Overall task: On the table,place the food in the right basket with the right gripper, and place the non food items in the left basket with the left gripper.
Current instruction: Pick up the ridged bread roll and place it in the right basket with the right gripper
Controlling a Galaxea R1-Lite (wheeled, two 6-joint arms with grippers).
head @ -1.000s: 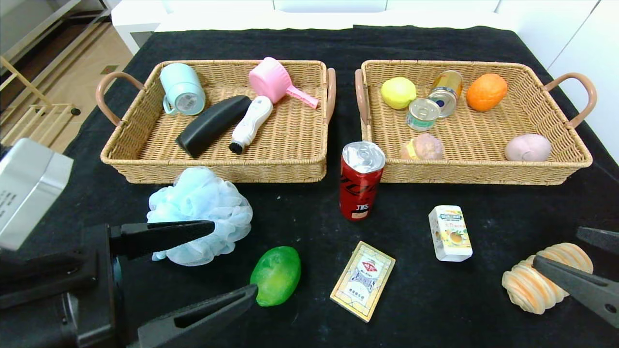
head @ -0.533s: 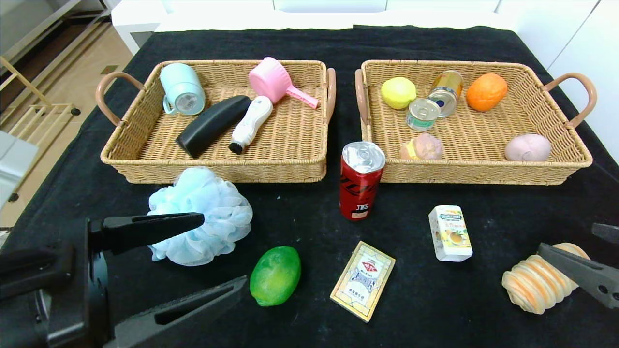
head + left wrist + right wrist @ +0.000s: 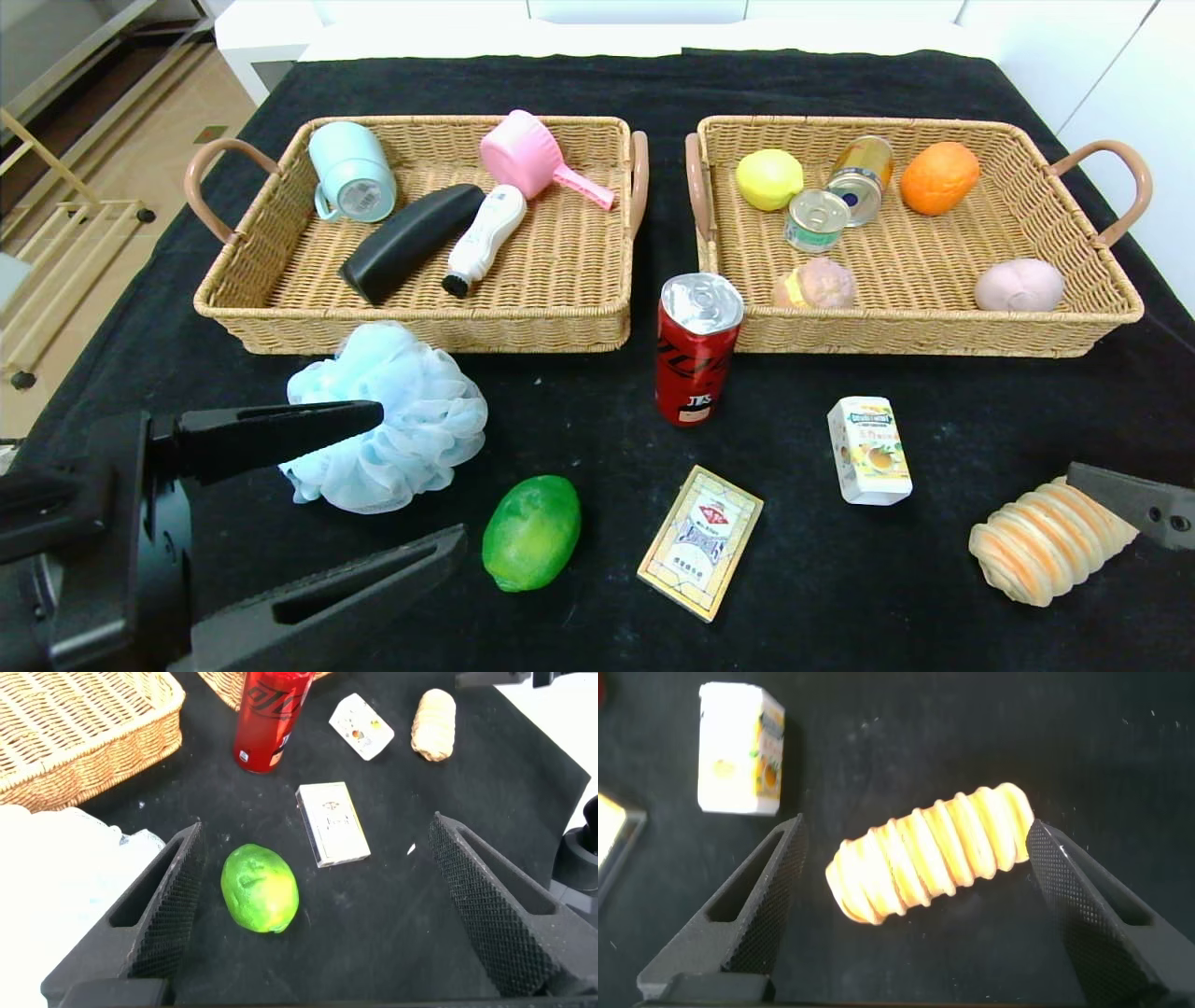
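The left basket (image 3: 261, 280) is holding a mug, bottle, brush and scoop; the right basket (image 3: 934, 327) is holding cans and fruit. The left gripper (image 3: 411, 485), jaws released, is sitting beside the pouf (image 3: 411, 420) and green fruit (image 3: 532, 532); the right gripper (image 3: 910, 873), jaws released, is straddling the bread loaf (image 3: 929, 854) at the table (image 3: 597, 84) edge.

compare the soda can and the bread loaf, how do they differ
The soda can stands upright; the bread loaf lies on its side. The can is red and smooth-sided, the loaf tan and ridged. The can is by the right basket; the loaf lies between the open right gripper's fingers. Both sit on the table.
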